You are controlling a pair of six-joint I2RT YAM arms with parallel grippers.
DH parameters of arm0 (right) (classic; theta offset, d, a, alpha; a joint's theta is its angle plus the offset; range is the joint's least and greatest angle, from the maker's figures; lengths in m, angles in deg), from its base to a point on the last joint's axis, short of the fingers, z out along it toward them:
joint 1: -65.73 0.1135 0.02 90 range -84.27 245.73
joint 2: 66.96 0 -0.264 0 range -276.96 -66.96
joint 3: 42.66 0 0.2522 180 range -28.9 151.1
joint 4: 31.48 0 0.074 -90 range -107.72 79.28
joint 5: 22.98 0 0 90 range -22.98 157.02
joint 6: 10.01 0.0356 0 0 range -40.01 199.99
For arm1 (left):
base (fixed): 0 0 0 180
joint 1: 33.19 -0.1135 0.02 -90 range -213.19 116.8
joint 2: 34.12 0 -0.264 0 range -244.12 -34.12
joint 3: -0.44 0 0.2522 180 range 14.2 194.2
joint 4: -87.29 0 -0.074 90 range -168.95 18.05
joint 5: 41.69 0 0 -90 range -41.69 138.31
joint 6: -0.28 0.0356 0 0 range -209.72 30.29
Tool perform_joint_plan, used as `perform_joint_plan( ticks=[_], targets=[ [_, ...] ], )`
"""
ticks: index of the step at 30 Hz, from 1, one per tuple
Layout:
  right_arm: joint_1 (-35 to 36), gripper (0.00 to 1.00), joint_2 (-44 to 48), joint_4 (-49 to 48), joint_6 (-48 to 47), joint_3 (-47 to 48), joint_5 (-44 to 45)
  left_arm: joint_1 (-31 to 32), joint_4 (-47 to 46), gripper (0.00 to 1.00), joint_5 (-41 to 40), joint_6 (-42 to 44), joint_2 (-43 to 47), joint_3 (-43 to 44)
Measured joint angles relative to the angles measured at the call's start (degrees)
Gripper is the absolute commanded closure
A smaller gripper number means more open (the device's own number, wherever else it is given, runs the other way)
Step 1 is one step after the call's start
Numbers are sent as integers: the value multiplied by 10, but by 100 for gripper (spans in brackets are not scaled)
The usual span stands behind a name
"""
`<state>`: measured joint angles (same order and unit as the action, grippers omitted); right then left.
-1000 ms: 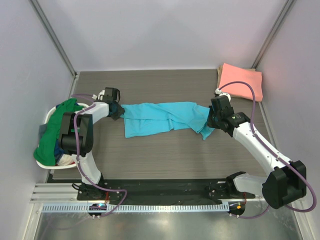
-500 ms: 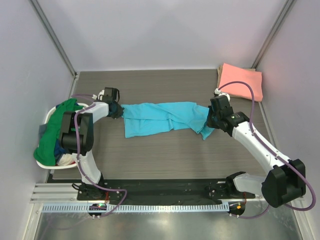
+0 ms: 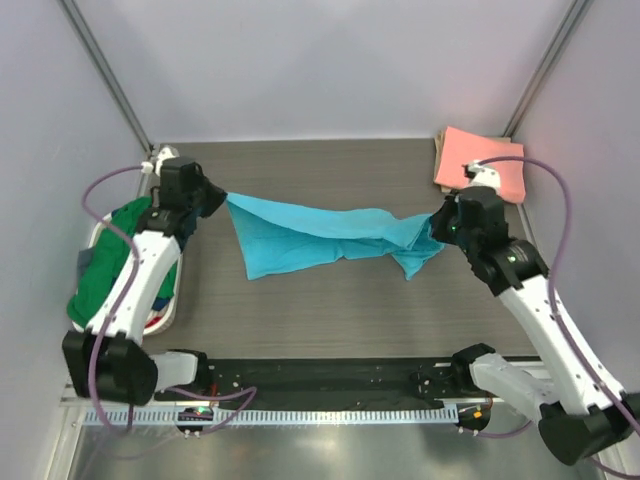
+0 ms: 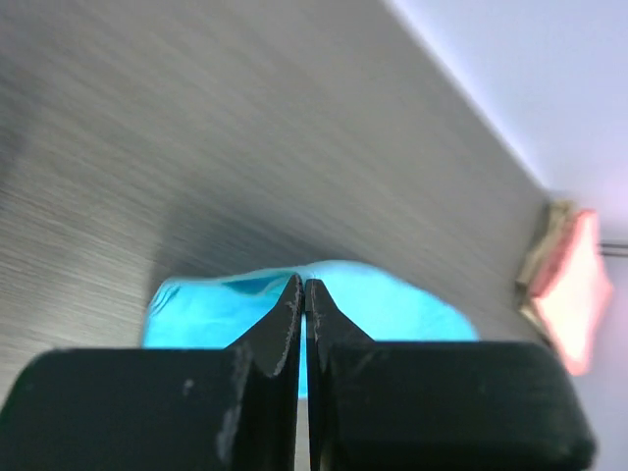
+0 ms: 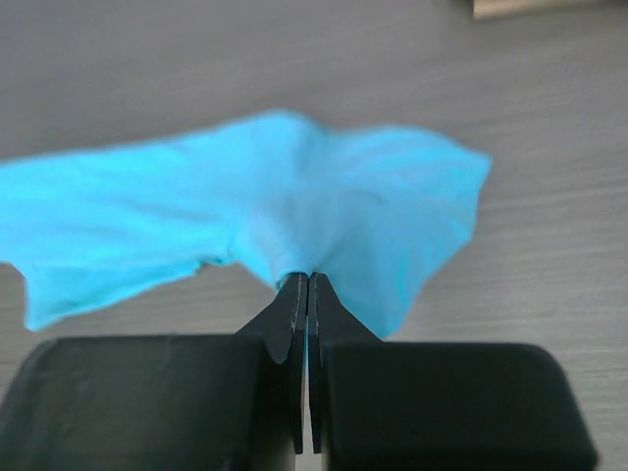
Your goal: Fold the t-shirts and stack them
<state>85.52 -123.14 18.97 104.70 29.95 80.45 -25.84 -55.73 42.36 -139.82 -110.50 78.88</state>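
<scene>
Open wood of the table (image 3: 330, 320) shows along the near edge in front of the blue shirt (image 3: 320, 235), and again along the far edge behind it. There are two claws. The left claw (image 3: 220, 197) is clenched on the shirt's left end near the far left corner, and the right claw (image 3: 438, 228) is clenched on its right end near the right edge. The one blue shirt stretches between them, bunched and creased, its lower part sagging onto the surface. One folded pink shirt (image 3: 485, 160) lies in the far right corner. One green shirt (image 3: 110, 265) is heaped in the basket (image 3: 172, 305) at the left edge.
</scene>
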Motion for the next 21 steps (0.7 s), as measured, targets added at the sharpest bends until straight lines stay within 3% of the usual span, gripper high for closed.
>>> perform_joint_plan(
  ticks=[12,21],
  targets=[
    [0,99,181,90,-12,250,73,0,145,100,1,14,290,139],
    [0,99,228,131,-37,447,91,0,220,100,11,26,391,290]
  ],
)
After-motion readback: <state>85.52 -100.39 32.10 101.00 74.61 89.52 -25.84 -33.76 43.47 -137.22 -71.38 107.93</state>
